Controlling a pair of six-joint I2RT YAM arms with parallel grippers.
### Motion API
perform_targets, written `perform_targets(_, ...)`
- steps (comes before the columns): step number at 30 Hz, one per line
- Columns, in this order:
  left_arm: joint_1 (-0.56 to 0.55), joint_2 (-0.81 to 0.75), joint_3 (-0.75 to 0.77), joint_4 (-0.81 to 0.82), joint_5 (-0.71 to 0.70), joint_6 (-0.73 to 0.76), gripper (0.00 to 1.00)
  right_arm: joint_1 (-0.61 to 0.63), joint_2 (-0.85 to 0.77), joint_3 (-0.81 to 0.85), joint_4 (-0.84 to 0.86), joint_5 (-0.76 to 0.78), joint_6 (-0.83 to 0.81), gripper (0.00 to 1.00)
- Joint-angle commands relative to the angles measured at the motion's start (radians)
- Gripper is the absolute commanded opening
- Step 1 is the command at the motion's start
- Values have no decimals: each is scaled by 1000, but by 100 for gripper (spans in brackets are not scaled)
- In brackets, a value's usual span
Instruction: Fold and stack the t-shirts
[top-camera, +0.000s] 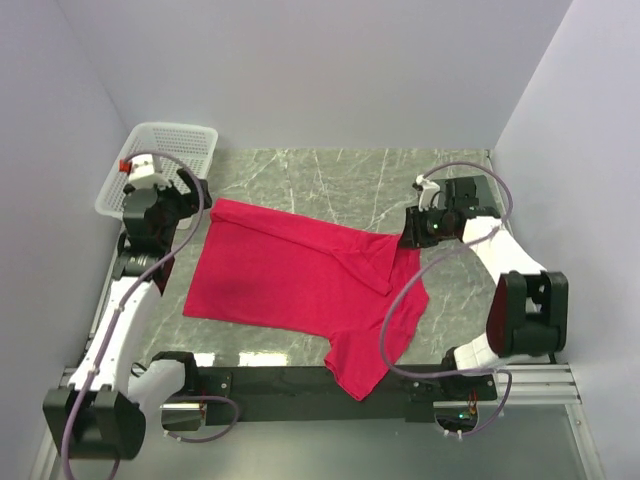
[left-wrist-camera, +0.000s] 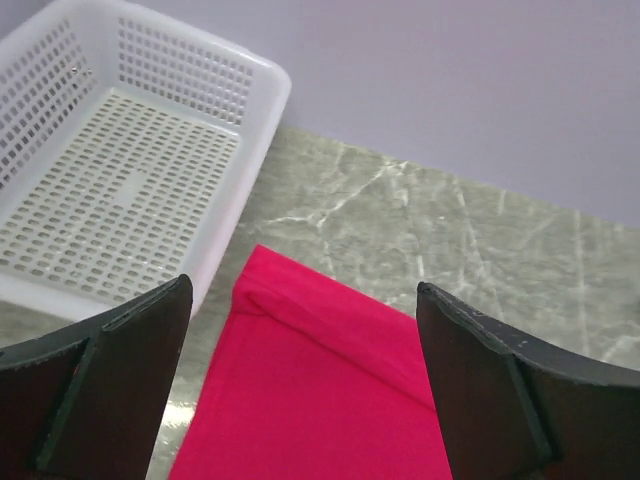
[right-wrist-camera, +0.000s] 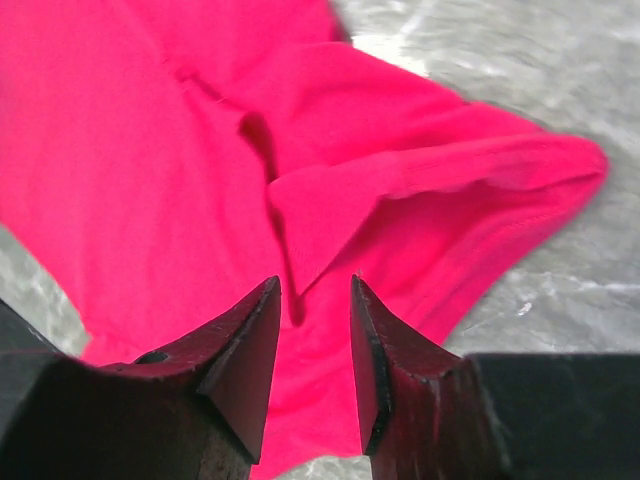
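R end effector (right-wrist-camera: 313, 287), red t-shirt (right-wrist-camera: 130, 150) part-folded

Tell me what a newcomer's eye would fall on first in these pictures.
The crimson t-shirt stands out first, spread across the middle of the grey table, one part folded over near the right gripper. A white mesh basket sits in the far left corner, beside the left gripper, whose jaws stand wide open.

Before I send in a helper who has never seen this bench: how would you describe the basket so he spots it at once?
Look at the grey-green marble table, then at its far left corner by the back wall, just past the red t-shirt. The basket stands there: white plastic, perforated all over, the only container in view.
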Motion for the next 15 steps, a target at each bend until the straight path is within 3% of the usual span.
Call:
perform_targets(1,4,-64,-63,-23,62,-95,99,-23,84,78,28,26,120,42)
perform_targets(10,4,-119,-159,-48,234,-204,96,-21,228,154,29,12,185,41)
perform_targets(15,4,-127,-172,-51,238,-212,96,-21,282,191,35,-9,238,39)
